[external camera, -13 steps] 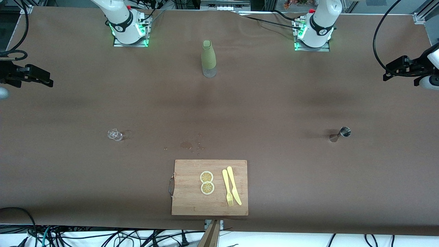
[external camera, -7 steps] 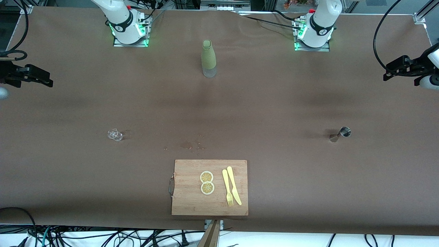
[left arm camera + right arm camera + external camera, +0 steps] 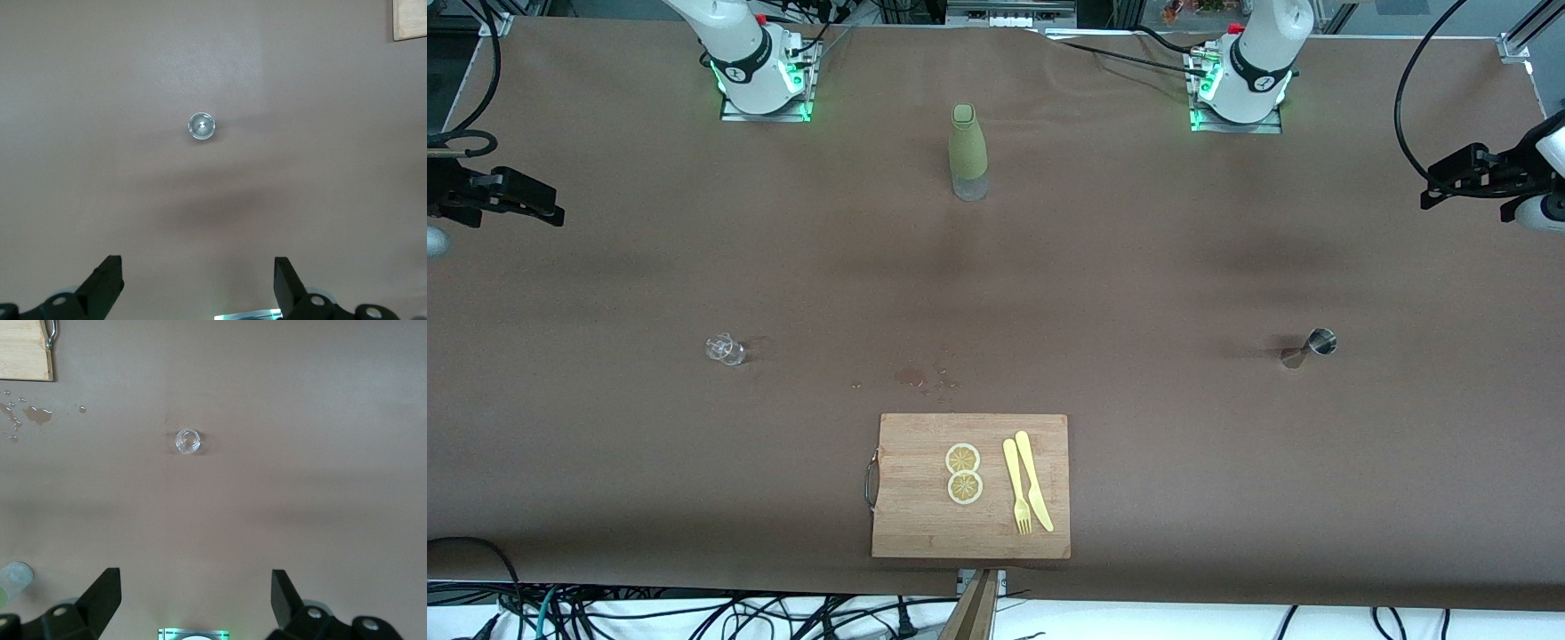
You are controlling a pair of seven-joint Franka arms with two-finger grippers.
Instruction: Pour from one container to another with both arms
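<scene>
Front view: you've got the small glass (image 3: 725, 348) at mid-left of the frame and the metal jigger (image 3: 1311, 346) at mid-right, each toward one arm's end of the brown table (image 3: 1138, 267), probably so each arm takes one container. The green bottle (image 3: 967, 153) stands upright at top centre between the two bases, and the cutting board (image 3: 969, 485) with lemon slices (image 3: 964, 473) and a yellow fork and knife (image 3: 1027, 480) sits lower centre; a few wet spots (image 3: 914, 377) lie just above it. The right gripper (image 3: 503, 197) is at the far left edge and the left gripper (image 3: 1467, 176) at the far right edge, both high, holding nothing. Left wrist view: the left gripper's fingers (image 3: 103, 283) are spread wide and empty, and the jigger (image 3: 201, 125) shows upper centre, seen from straight above, well apart from them. Right wrist view: its fingers (image 3: 103, 593) are spread wide too, touching nothing, with the glass (image 3: 187, 441) upper centre. Nothing grasped yet; you're at the start.
</scene>
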